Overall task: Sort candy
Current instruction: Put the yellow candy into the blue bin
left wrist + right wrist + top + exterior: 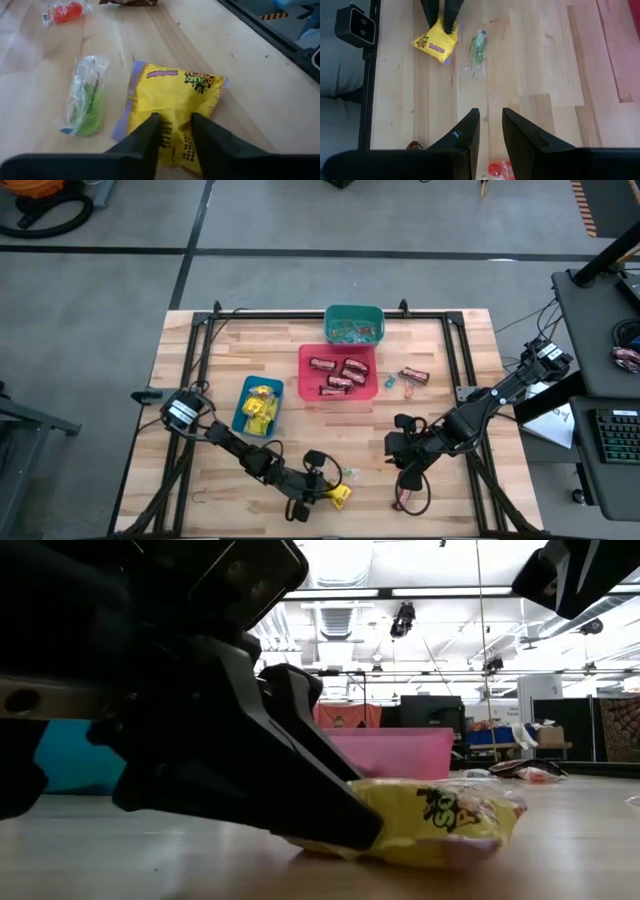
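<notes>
A yellow square packet [175,95] lies flat on the wood near the table's near edge [341,496] [450,820] [436,44]. My left gripper [177,125] [325,493] has come down on it. A green wrapped piece [87,100] [478,50] lies beside the packet. A red wrapped piece [65,11] [404,500] lies farther right. My right gripper [490,117] [400,463] hovers over bare wood right of the packet, its fingers a narrow gap apart and holding nothing. My left gripper is closing on the yellow packet at its end nearest the arm [172,132], the two fingers [150,131] still apart around it. The fingers slant down onto it from the table's left [330,810]. The packet lies on the table, its far end free.
A blue bin [240,415] holds yellow packets, a red bin [306,375] holds brown bars, and a teal bin [354,311] stands behind them. A brown bar [415,375] and a blue piece [389,382] lie right of the red bin. The table's black frame rail runs along the near edge.
</notes>
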Available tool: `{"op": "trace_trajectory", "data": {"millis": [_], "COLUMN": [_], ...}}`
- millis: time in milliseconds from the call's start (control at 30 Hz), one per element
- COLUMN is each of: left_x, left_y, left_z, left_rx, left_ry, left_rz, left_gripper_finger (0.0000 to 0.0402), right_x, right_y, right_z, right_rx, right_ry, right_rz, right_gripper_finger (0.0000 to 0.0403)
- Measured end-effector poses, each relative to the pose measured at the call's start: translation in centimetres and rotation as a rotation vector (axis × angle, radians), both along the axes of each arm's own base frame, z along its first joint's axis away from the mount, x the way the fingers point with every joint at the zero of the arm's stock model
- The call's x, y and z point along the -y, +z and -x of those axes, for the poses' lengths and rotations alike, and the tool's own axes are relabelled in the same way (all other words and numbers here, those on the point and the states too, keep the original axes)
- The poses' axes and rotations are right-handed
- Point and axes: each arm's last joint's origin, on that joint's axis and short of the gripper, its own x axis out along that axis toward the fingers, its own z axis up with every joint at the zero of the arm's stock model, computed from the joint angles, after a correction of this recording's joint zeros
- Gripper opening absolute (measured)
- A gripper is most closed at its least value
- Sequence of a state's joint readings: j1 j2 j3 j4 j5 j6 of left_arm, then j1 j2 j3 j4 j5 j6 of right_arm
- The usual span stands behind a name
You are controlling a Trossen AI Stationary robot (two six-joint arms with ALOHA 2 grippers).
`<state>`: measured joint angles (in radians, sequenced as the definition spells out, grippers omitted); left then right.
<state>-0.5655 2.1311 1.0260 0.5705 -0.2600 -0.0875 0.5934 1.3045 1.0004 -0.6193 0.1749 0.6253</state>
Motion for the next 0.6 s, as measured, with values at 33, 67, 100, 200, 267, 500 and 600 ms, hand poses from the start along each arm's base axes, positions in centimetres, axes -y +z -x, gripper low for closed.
{"op": "trace_trajectory", "data": {"millis": [33, 67, 100, 200, 267, 500, 600], "left_x": [0.0, 0.0, 0.0, 0.0, 0.0, -0.7, -1.5], "left_y": [0.0, 0.1, 0.2, 0.6, 1.1, 4.4, 6.7], "left_z": [0.0, 0.0, 0.0, 0.0, 0.1, 1.2, 2.4], "left_rx": [0.000, 0.002, 0.003, 0.002, 0.004, -0.070, -0.133], "left_ry": [-0.004, -0.006, -0.007, -0.013, -0.014, -0.024, -0.018], "left_rz": [0.003, 0.006, 0.007, 0.015, 0.015, -0.050, -0.096], "left_gripper_finger": [0.0077, 0.0064, 0.0051, 0.0020, 0.0007, 0.0010, 0.0010], "right_x": [0.0, 0.0, 0.0, 0.0, 0.0, 0.0, 0.0], "right_y": [0.0, 0.0, 0.0, 0.0, 0.0, 0.0, 0.0], "right_z": [0.0, 0.0, 0.0, 0.0, 0.0, 0.0, 0.0], "right_rx": [0.000, 0.000, 0.000, 0.000, 0.000, 0.000, -0.001], "right_ry": [0.000, 0.000, 0.000, 0.000, 0.000, 0.000, 0.000], "right_rz": [0.000, 0.001, 0.001, 0.001, 0.001, 0.001, 0.002], "right_gripper_finger": [0.0075, 0.0075, 0.0075, 0.0075, 0.0075, 0.0075, 0.0075]}}
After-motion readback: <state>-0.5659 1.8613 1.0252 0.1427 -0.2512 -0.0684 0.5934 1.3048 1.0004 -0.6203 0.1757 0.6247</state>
